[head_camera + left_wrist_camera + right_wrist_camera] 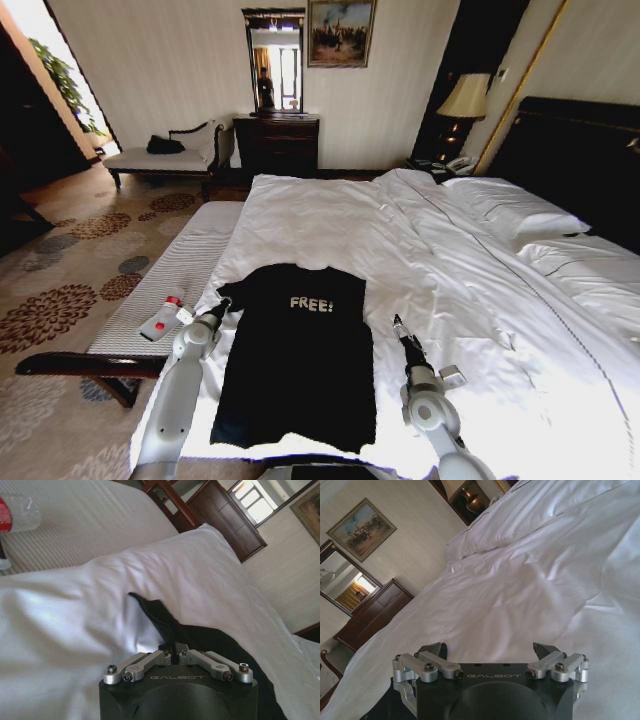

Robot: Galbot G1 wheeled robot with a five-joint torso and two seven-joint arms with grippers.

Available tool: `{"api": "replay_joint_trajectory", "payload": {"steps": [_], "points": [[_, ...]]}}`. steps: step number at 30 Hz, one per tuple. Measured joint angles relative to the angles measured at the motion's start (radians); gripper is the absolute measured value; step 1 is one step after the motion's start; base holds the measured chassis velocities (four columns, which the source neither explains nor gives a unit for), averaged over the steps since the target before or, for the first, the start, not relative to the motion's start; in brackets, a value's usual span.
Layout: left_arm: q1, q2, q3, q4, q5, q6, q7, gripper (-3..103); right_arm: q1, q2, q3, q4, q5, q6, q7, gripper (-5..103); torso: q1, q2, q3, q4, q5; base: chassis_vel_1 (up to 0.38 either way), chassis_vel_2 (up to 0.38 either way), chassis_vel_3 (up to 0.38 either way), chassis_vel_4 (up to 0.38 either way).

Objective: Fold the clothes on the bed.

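Limp, light T-shirt: left gripper pinches its sleeve edge; right gripper, spread, hovers beside it.

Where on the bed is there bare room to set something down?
Free: the duvet between the T-shirt and the pillows, and beyond the collar towards the far edge. Crowded: the near edge, left gripper on the sleeve, right gripper beside the shirt.
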Motion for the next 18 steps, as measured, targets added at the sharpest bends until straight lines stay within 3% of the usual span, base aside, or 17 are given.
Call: {"api": "replay_joint_trajectory", "payload": {"steps": [6,9,13,14,18], "points": [[-0.006,0.01,0.022,-0.063,0.03,0.0,0.006,2,-0.006,0.003,0.003,0.0,-0.009,0.0,0.0,100,0.0,0.0,0.0,0.0,0.0,0.0,0.0,0.0,0.0],[-0.007,0.024,0.054,-0.124,0.11,-0.002,0.027,2,0.017,-0.008,-0.019,-0.015,-0.008,0.0,0.002,100,0.0,0.0,0.0,-0.0004,0.0001,0.0,0.0,0.0,0.0],[-0.019,0.033,0.108,-0.143,0.184,-0.005,0.043,2,0.038,-0.014,-0.037,-0.034,-0.007,-0.002,0.005,100,0.0,0.0,0.0,0.0009,0.0001,0.0,0.0,0.0,0.0],[-0.039,0.033,0.147,-0.137,0.223,-0.009,0.051,2,0.043,-0.013,-0.04,-0.042,-0.007,-0.003,0.006,100,0.0,0.0,0.0,-0.0002,0.0001,0.0,0.0,0.0,0.0],[-0.068,0.026,0.213,-0.112,0.267,-0.011,0.055,2,0.054,-0.009,-0.045,-0.054,-0.007,-0.004,0.007,100,0.0,0.0,0.0,-0.0006,0.0,0.0,0.0,0.0,0.0]]}}
